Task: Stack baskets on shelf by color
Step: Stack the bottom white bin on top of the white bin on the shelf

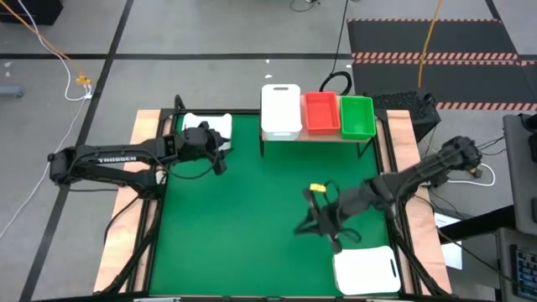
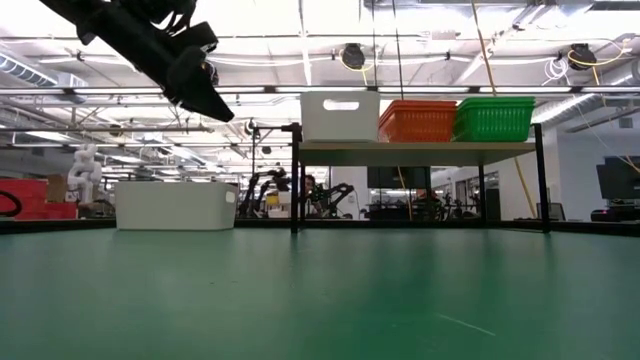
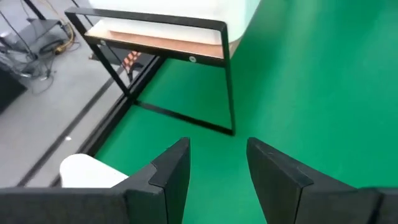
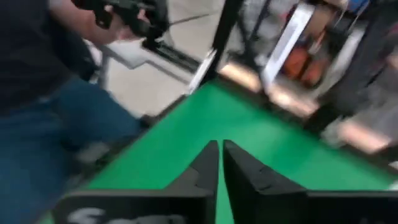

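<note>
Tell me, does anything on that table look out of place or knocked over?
Nothing is knocked over. The shelf holds tidy white, orange-red and green baskets. Two white baskets sit off it: one at the far left corner by the left gripper, one at the near right edge by the right gripper.
</note>
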Controlling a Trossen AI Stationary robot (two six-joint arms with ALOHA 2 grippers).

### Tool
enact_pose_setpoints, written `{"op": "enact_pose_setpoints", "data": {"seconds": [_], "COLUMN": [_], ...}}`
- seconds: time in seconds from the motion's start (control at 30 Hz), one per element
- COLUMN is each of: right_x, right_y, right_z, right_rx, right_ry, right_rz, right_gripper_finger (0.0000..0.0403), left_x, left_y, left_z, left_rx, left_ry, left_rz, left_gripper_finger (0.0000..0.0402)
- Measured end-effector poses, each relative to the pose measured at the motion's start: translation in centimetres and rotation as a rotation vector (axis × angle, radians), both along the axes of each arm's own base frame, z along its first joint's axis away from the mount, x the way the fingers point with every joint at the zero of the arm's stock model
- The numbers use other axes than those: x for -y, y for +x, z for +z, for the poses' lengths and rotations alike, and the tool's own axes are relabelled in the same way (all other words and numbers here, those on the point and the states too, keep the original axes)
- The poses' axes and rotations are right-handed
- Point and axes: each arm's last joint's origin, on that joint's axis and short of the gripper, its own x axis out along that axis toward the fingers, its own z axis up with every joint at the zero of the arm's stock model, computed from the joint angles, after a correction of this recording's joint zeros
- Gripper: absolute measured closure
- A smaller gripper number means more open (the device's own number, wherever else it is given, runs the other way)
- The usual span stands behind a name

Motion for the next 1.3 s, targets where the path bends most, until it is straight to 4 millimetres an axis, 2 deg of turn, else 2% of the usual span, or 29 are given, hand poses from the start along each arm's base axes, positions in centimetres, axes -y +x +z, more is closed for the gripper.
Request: {"op": "enact_pose_setpoints", "data": {"seconds": [0.07, 0.2, 0.33, 0.53, 0.73, 0.9, 1.03, 1.17, 1.3], "right_x": [-1.6, -3.1, -3.5, -3.4, -4.3, -4.7, -4.4, -3.6, -2.3], "right_y": [-0.6, -3.3, -6.0, -8.2, -10.4, -10.8, -11.1, -10.7, -8.0], "right_z": [-1.1, -2.8, -4.7, -6.2, -9.9, -11.7, -13.7, -15.4, -14.9], "right_rx": [-0.12, -0.405, -0.697, -0.969, -1.203, -1.207, -1.219, -1.221, -1.101], "right_ry": [0.064, 0.126, 0.14, 0.244, 0.362, 0.428, 0.407, 0.443, 0.617], "right_rz": [-0.043, -0.172, -0.334, -0.548, -0.626, -0.611, -0.623, -0.673, -0.677], "right_gripper_finger": [0.0393, 0.0384, 0.0383, 0.0377, 0.0331, 0.0286, 0.0276, 0.0293, 0.0352], "left_x": [0.3, 1.0, 1.9, 2.4, 2.4, 2.4, 2.4, 2.4, 2.3], "left_y": [0.0, 0.0, 0.0, -0.2, -0.3, -0.3, -0.3, -0.3, -0.3], "left_z": [-0.2, -1.0, -1.9, -2.7, -2.9, -2.9, -2.9, -2.9, -2.9], "left_rx": [0.023, 0.039, 0.019, 0.003, 0.005, 0.002, 0.002, 0.001, 0.003], "left_ry": [-0.048, -0.139, -0.164, -0.178, -0.195, -0.194, -0.194, -0.191, -0.18], "left_rz": [0.016, 0.04, 0.013, 0.022, 0.038, 0.038, 0.038, 0.043, 0.056], "left_gripper_finger": [0.0243, 0.0243, 0.0243, 0.0243, 0.0243, 0.0243, 0.0243, 0.0243, 0.0243]}}
